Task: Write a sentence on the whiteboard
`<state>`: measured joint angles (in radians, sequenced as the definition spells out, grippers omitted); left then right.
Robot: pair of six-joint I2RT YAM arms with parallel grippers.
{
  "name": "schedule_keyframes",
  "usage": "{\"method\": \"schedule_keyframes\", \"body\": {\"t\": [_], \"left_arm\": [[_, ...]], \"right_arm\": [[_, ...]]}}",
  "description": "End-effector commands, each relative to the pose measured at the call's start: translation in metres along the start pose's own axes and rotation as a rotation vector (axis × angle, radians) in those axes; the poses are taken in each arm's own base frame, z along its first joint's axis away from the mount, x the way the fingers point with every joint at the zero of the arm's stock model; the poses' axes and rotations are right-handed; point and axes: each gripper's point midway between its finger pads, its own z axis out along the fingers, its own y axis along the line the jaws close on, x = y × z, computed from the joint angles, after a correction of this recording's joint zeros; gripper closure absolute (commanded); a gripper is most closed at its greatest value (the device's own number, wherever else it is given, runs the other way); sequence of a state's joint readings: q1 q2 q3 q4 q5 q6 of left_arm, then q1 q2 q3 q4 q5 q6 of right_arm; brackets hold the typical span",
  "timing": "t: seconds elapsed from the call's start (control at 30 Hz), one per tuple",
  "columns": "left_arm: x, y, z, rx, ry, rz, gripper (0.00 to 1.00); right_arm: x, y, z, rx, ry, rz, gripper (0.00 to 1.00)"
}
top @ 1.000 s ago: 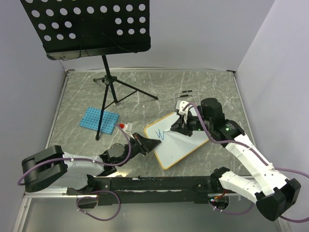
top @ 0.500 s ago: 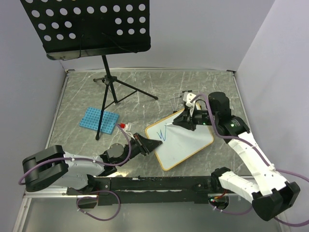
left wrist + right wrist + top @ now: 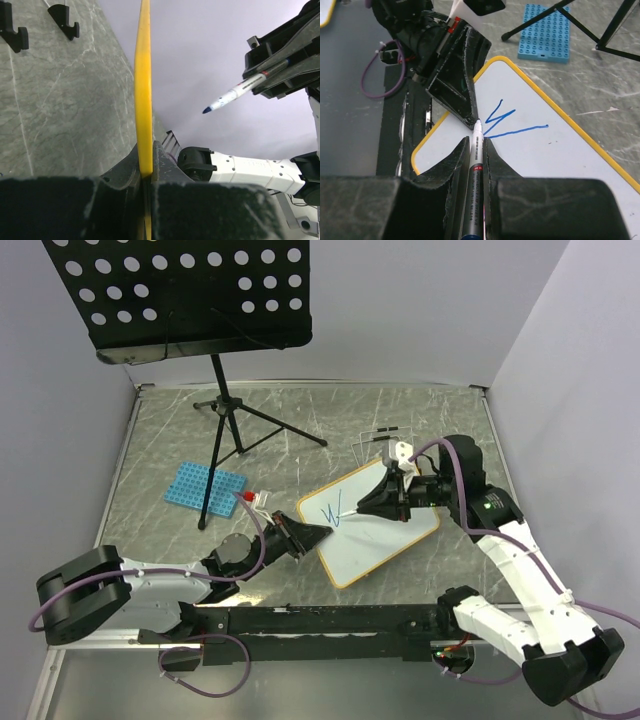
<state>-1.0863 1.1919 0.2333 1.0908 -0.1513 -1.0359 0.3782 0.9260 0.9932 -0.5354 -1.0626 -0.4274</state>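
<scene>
The whiteboard (image 3: 385, 535), white with an orange-tan frame, lies tilted near the table's middle. My left gripper (image 3: 305, 537) is shut on its left edge. In the left wrist view the frame edge (image 3: 143, 90) stands pinched between the jaws of my left gripper (image 3: 146, 165). Of the sentence, only a blue zigzag with one long stroke (image 3: 333, 510) is on the board, also visible as blue strokes (image 3: 507, 122). My right gripper (image 3: 476, 145) is shut on a blue marker (image 3: 475, 170). Its tip hangs just off the board by the strokes. The marker (image 3: 240, 92) shows apart from the board.
A black perforated music stand (image 3: 180, 295) rises at the back left, its tripod legs (image 3: 235, 415) spread on the table. A blue perforated rack (image 3: 205, 487) lies beside the pole. A thin wire holder (image 3: 375, 445) stands behind the board. Side walls close in.
My right gripper drew back to the right with the marker, lifting its tip, and the blue mark gained a longer stroke. The left gripper and the board's corner shifted slightly.
</scene>
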Motion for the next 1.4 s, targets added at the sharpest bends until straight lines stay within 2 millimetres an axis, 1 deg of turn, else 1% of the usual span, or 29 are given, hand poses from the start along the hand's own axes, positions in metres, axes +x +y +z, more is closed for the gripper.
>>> {"method": "schedule_keyframes", "body": {"t": [0.0, 0.07, 0.17, 0.33, 0.6, 0.83, 1.37], "left_arm": [[-0.027, -0.048, 0.002, 0.163, -0.075, -0.009, 0.99], [-0.026, -0.048, 0.004, 0.160, -0.068, -0.007, 0.99], [-0.026, -0.050, 0.007, 0.164, -0.063, -0.003, 0.99], [-0.023, -0.053, 0.009, 0.173, -0.044, 0.001, 0.99], [-0.023, -0.058, 0.007, 0.191, -0.031, 0.012, 0.99], [-0.026, -0.063, 0.005, 0.199, -0.039, 0.022, 0.99], [-0.032, -0.065, 0.001, 0.197, -0.058, 0.035, 0.99]], "right_arm": [[-0.011, 0.007, -0.006, -0.032, -0.057, -0.039, 1.00], [-0.011, 0.004, -0.008, -0.009, -0.058, -0.041, 1.00], [-0.003, -0.002, -0.009, 0.024, -0.046, -0.024, 1.00], [-0.004, -0.007, -0.015, 0.064, -0.050, -0.023, 1.00], [-0.003, -0.005, -0.020, 0.063, -0.074, -0.010, 1.00], [-0.003, -0.003, -0.021, 0.061, -0.079, -0.011, 1.00], [-0.005, 0.000, -0.023, 0.039, -0.093, 0.009, 1.00]]}}
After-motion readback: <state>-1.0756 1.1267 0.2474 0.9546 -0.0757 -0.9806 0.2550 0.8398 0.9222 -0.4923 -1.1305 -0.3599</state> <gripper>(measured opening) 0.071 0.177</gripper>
